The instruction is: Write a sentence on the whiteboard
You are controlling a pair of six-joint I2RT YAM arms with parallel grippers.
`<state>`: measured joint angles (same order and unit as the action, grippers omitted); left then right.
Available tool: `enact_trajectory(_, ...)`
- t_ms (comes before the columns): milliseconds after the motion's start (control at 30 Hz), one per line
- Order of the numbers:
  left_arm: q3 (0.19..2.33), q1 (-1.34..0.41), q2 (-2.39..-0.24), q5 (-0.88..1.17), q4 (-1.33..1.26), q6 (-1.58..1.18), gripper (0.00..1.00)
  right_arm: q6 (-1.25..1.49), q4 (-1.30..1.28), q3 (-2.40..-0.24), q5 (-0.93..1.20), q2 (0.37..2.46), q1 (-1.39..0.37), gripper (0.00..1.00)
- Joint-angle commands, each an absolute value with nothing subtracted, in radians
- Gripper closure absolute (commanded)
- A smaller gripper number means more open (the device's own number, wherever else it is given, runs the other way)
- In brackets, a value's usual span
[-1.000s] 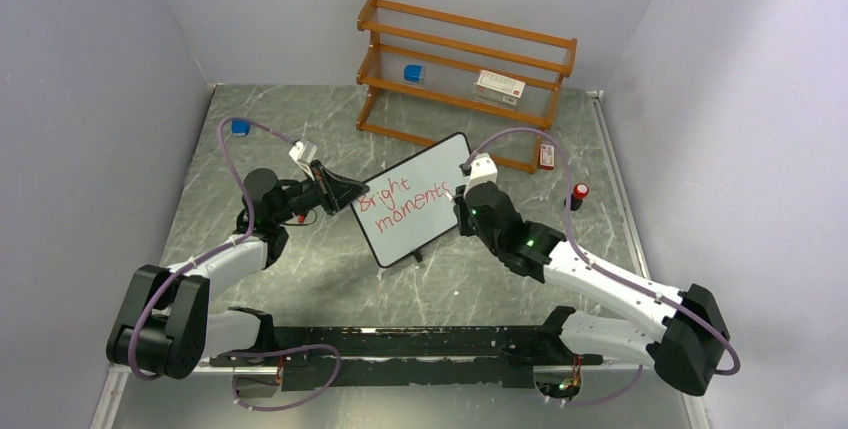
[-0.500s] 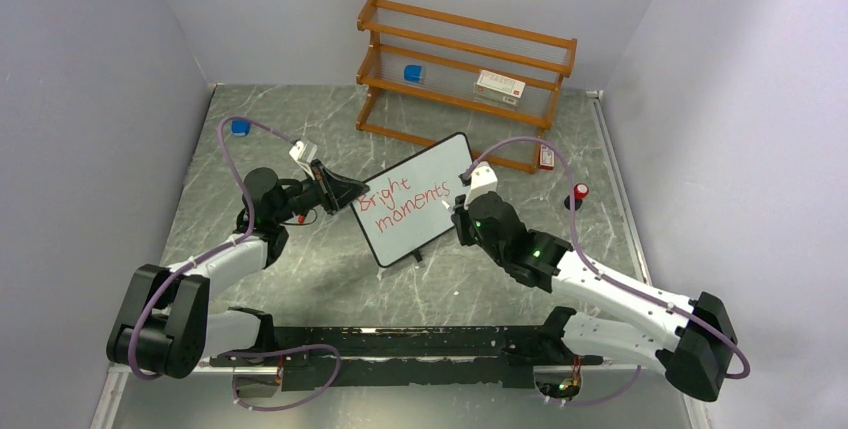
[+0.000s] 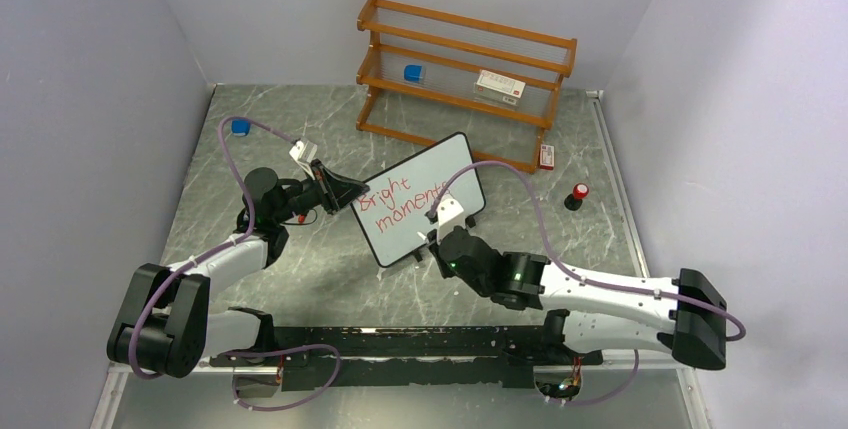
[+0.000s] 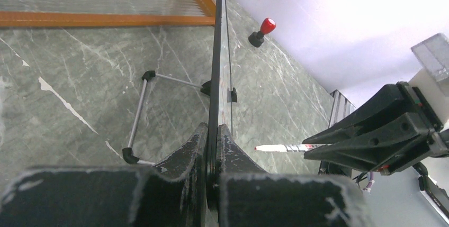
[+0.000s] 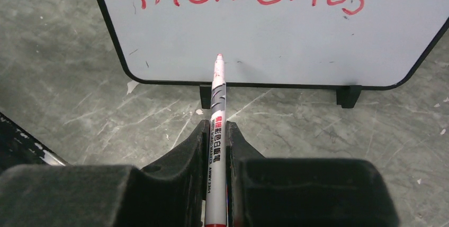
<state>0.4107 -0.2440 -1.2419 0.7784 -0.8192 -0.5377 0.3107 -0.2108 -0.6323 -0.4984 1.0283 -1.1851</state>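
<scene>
The whiteboard stands tilted on its small black feet mid-table, with "Bright moments" written on it in red. My left gripper is shut on its left edge; in the left wrist view the board runs edge-on between the jaws. My right gripper is shut on a white marker with a red tip, low in front of the board's lower edge. The tip points at the bare strip of the board under "moments". In the left wrist view the marker is clear of the surface.
A wooden shelf stands at the back, holding a blue object and a white and red box. A small box lies by its right foot. A red-handled stamp stands at the right, and a blue cap lies far left.
My right arm has drawn back and swung left toward the near edge, taking the marker from the end of "moments" to below the writing. The left gripper and board have not moved.
</scene>
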Motion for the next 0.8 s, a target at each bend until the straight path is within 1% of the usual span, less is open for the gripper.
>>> enact_trajectory(0,0.41,-0.253,-1.255,0.774,-0.795,-0.494,0.95,0.328,-0.168,-0.636,-0.583,1.079,-1.227,1.0)
enact_trajectory(333,0.412,-0.253,-1.255,0.776,-0.793,-0.492,0.95,0.321,-0.109,-0.664,-0.624,1.171,-1.271,1.0)
enact_trajectory(767,0.412,-0.253,-1.255,0.779,-0.796,-0.496,0.95,0.314,-0.077,-0.686,-0.658,1.239,-1.276,1.0)
